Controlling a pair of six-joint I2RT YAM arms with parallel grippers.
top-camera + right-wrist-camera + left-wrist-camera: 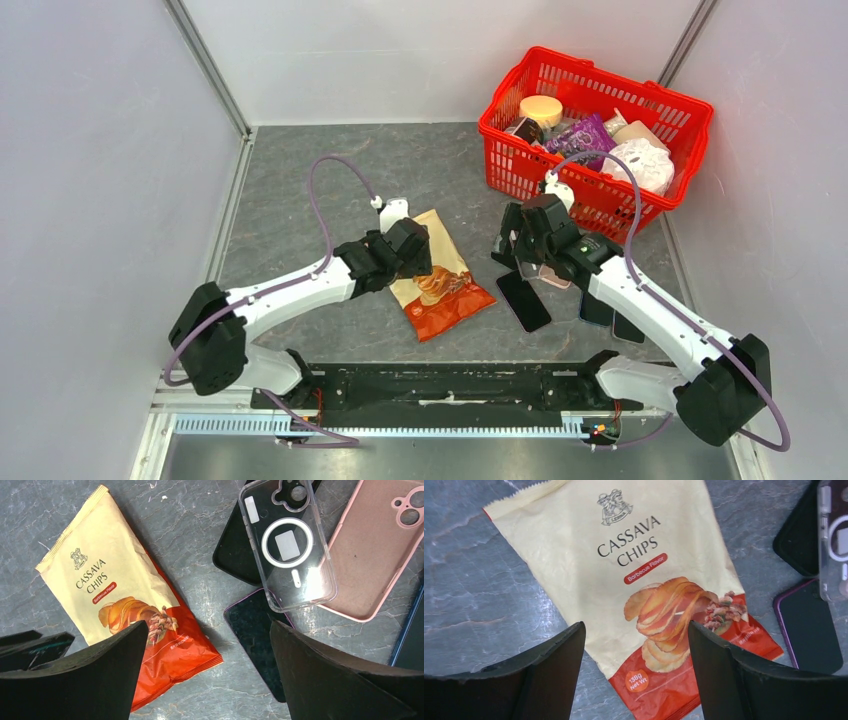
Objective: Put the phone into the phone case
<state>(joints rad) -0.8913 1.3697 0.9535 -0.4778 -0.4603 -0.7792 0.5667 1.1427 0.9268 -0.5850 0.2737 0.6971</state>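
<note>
Grey desk (300, 200). Red basket (520, 170) upper right, groceries inside. Chip bag (440, 290) centre. Pink case (372, 550) upper right of right wrist view. Phone (257, 635), purple-edged, flat at lower centre, top end under clear case (287, 545). Phone likely stiff and slick, so pinch long edges; case light and bendy. Left fingers (559, 665) spread, empty, over bag. Right fingers (100, 670) spread, empty, over phone. Overhead view: arm mostly hides clear case. Right wrist view shows it plainly.

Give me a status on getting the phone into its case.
Done: nothing yet; the phone lies bare on the table beside the empty clear case. In hand: nothing; the right gripper hovers open above them, the left gripper open above the chips bag. Left: pick up the phone and seat it in the case.
</note>
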